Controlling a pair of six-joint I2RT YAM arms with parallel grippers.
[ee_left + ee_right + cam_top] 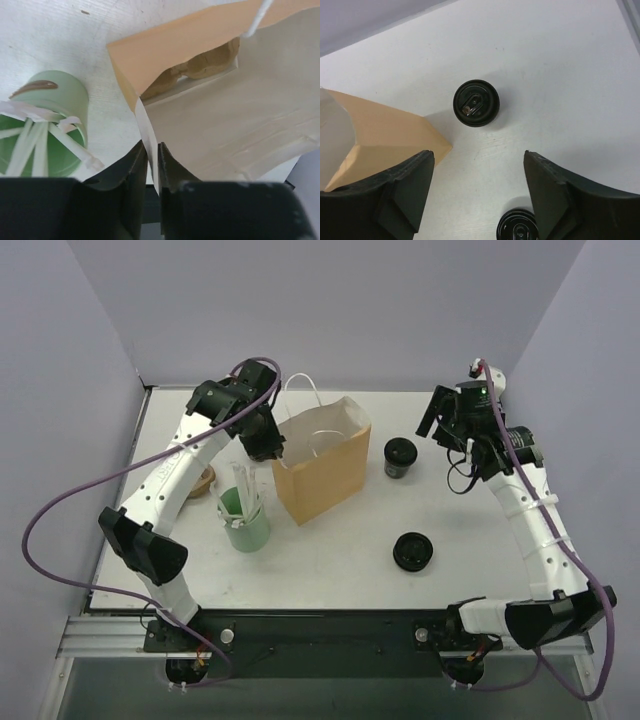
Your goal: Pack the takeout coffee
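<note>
There were one paper bag (325, 480), one green cup (250, 535) holding several white strips (243, 486), one black cup (400, 457), one flatter black round piece (412, 551), and one brown round thing (205, 481) at the table's (470, 570) left edge

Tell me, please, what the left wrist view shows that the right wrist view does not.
Only left wrist: the green cup holding white strips, and the left gripper pinching the rim of the paper bag. Only right wrist: the takeout coffee, a second black round piece, the open right gripper. Both: the bag and white table.
</note>
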